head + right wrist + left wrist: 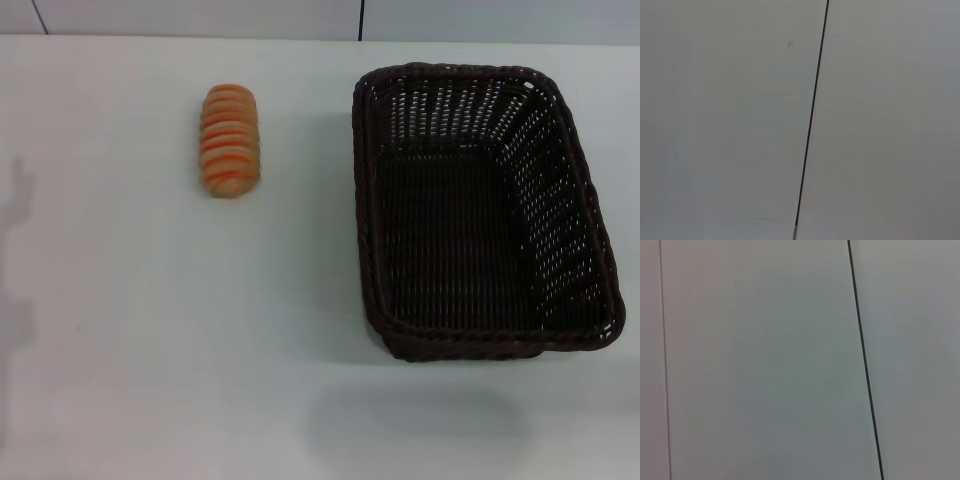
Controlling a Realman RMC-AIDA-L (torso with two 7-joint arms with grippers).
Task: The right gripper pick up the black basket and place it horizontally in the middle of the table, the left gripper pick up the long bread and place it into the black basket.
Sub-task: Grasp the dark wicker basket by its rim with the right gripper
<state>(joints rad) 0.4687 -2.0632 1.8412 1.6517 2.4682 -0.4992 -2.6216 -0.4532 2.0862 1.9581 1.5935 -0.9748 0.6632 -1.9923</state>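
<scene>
The black basket (480, 210) is a large dark woven wicker basket, empty, standing on the right half of the white table (150, 350) with its long side running front to back. The long bread (231, 140) is a small orange-brown loaf with pale cross stripes, lying on the table at the back left, well apart from the basket. Neither gripper shows in the head view. Both wrist views show only a plain pale surface crossed by a thin dark seam, with no fingers and none of the task's things.
The table's far edge meets a pale panelled wall (200, 15). A faint shadow falls on the table's left edge (15, 260). Bare tabletop lies between the bread and the basket and across the front.
</scene>
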